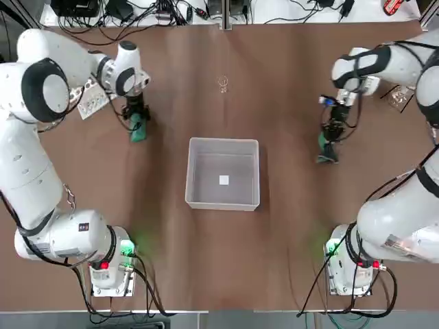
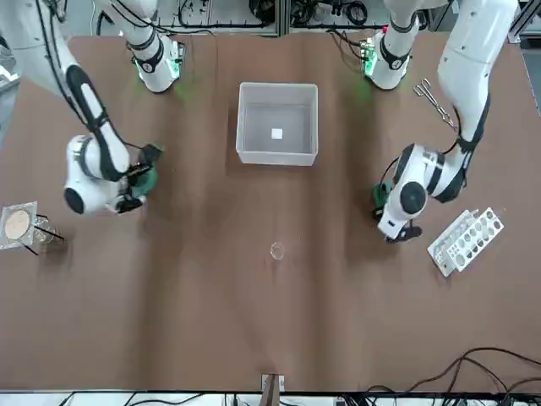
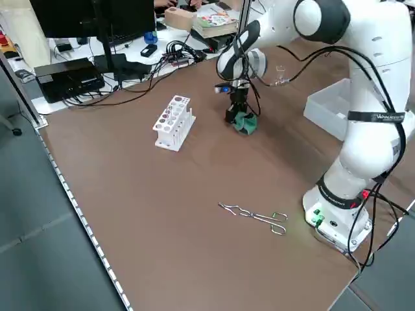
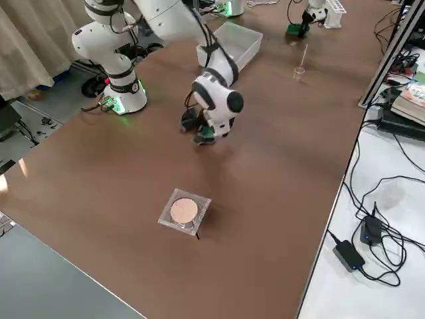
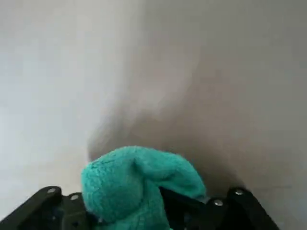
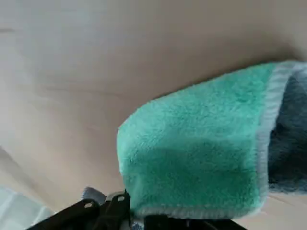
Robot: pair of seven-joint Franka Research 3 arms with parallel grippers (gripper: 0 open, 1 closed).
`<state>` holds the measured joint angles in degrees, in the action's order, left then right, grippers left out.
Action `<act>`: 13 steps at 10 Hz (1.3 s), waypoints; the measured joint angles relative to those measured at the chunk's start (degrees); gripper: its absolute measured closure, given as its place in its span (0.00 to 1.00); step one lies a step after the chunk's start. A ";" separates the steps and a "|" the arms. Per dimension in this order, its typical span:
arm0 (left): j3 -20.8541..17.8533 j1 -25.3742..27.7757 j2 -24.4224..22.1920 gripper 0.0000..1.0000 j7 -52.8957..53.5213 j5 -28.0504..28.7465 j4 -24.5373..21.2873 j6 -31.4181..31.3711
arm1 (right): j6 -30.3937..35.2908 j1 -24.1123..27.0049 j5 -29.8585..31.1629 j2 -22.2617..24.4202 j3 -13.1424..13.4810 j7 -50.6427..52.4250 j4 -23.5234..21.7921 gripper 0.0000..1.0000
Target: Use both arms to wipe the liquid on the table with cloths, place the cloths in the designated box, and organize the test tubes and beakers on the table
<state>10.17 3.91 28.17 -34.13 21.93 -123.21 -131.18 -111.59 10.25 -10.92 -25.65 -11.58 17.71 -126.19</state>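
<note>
Flanking the box [image 1: 223, 174], each hand [image 1: 136, 113] [image 1: 334, 130] gripping cloth [image 1: 138, 129], open table between

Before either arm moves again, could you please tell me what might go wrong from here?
The left gripper holds its green cloth close to the white test tube rack, so a sideways wipe might knock it.

The small clear glass piece stands between the two arms and could be tipped if either cloth sweeps inward.
</note>
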 joint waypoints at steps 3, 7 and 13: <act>-9.52 0.67 -4.96 0.81 7.56 -0.13 -8.57 0.10 | -3.71 -10.57 -8.63 0.03 -0.16 -3.96 0.28 0.91; -8.16 0.96 -8.45 0.80 9.09 -0.12 -11.80 0.33 | -3.32 -7.40 -1.19 0.03 3.81 -3.30 3.77 0.91; 15.28 0.29 -25.73 0.85 8.68 -20.45 -4.41 20.87 | 5.07 18.44 19.85 0.04 5.30 11.21 3.31 0.91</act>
<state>25.46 4.20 2.44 -25.45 1.48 -127.63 -110.31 -106.52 28.69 8.93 -25.62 -6.28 28.92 -122.87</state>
